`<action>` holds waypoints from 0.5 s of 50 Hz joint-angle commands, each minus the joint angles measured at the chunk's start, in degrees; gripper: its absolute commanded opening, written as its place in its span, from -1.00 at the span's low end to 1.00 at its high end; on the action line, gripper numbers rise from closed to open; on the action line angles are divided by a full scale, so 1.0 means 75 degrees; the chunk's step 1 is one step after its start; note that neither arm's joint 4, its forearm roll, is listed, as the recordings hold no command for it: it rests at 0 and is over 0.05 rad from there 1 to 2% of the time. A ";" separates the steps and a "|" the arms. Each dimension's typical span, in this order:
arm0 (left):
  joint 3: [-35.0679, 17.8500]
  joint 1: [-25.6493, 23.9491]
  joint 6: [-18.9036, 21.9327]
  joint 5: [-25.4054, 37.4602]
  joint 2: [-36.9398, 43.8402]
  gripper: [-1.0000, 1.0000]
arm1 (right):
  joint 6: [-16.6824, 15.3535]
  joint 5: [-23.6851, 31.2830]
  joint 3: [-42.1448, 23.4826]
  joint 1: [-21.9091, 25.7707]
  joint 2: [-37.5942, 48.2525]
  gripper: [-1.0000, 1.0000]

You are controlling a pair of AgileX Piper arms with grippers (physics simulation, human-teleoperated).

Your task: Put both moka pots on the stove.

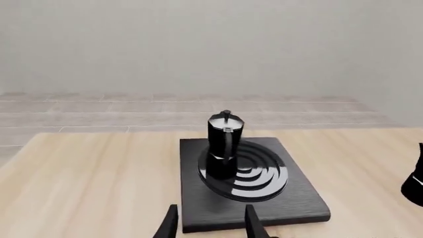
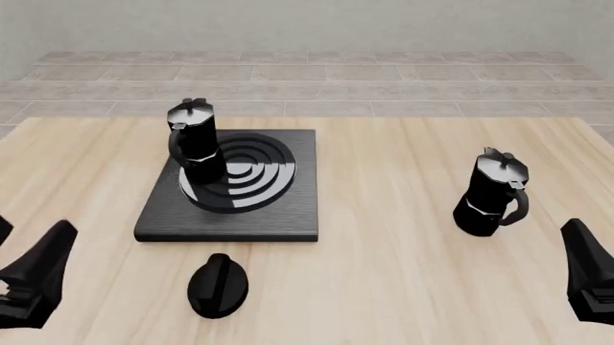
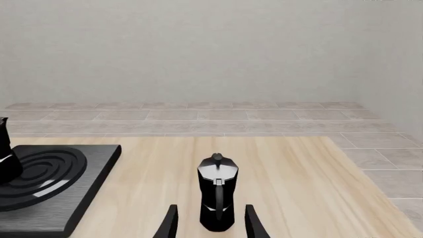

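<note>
We see a wide wooden table [image 2: 403, 251] whose far edge meets a tiled floor, with bare wood along the right side and the near edge. On its left half lies the stove [image 2: 287, 208], a flat black slab set square to the table, its rings off-centre toward the slab's far edge. One coffee pot [image 2: 195, 142] stands upright on the left part of those rings, handle toward us, with open burner surface to its right. The other coffee pot [image 2: 491, 195] stands upright on bare wood, well apart from the stove on the right, with free table all round it. A low black oval knob [image 2: 218, 285] lies on the wood just in front of the stove's near edge.

Our left gripper [image 1: 211, 225] hangs with fingers spread and nothing between them, pointed at the stove's near edge. Our right gripper [image 3: 210, 225] is likewise spread and holding nothing, its fingers either side of the second pot's base in the wrist view, though we cannot tell whether they reach it.
</note>
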 commanded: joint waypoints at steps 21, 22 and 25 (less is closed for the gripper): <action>0.0218 0.0080 0.0493 -0.0099 -0.0353 1.00 | 0.0240 0.0670 -0.1757 0.0241 0.2192 1.00; 0.0214 0.0076 0.0586 -0.0170 -0.0354 1.00 | 0.0193 0.0723 -0.1852 0.0249 0.2389 1.00; 0.0215 0.0116 0.0512 -0.0108 -0.0353 1.00 | 0.0311 0.0897 -0.2051 0.0301 0.2781 1.00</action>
